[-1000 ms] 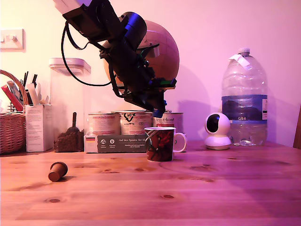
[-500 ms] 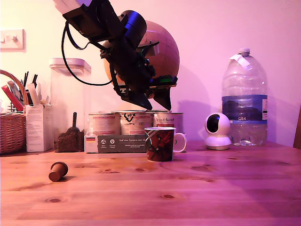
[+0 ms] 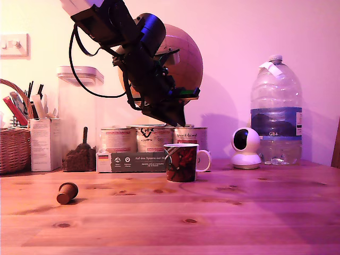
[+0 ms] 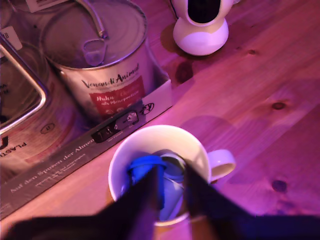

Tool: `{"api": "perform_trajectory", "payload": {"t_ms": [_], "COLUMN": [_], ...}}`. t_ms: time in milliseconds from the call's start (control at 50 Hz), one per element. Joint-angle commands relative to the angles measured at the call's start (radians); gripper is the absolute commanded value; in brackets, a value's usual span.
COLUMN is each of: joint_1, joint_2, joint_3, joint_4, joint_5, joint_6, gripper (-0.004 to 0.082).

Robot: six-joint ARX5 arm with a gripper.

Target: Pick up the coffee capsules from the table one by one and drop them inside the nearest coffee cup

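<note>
Exterior view: gripper [image 3: 171, 118] hangs directly above the patterned coffee cup [image 3: 180, 162], placed for a drop into it; finger state cannot be told here. Reddish-brown capsule [image 3: 67, 192] lies on its side on the wooden table [image 3: 223, 218], well apart towards the exterior view's left. Wrist view: fingers [image 4: 142, 197] slightly parted over the cup's mouth; blue capsule [image 4: 146, 166] in the cup below them, released.

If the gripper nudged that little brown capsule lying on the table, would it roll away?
Probably it would roll. The brown capsule lies on its side on the bare table, and its tapered shape would likely curve its path rather than run straight. It looks small and light, so even a slight touch might shift it.
</note>
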Motion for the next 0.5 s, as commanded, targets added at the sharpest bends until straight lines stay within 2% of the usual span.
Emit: {"api": "perform_trajectory", "payload": {"t_ms": [0,160,260,320,340,480], "joint_1": [-0.003,-0.006,-0.006,-0.005,-0.004,-0.003], "joint_2": [-0.026,-0.108,-0.179,-0.221,-0.233,-0.333], "joint_3": [-0.028,-0.137,-0.229,-0.276,-0.291,-0.418], "joint_4": [0.027,0.101,0.160,0.175,0.180,0.246], "joint_5": [0.004,-0.004,-0.027,-0.030,-0.030,-0.031], "joint_6": [-0.004,-0.008,-0.009,-0.016,-0.031,-0.039], "gripper": [0.0014,0.0008,0.0001,0.0001,0.0001,0.0001]}}
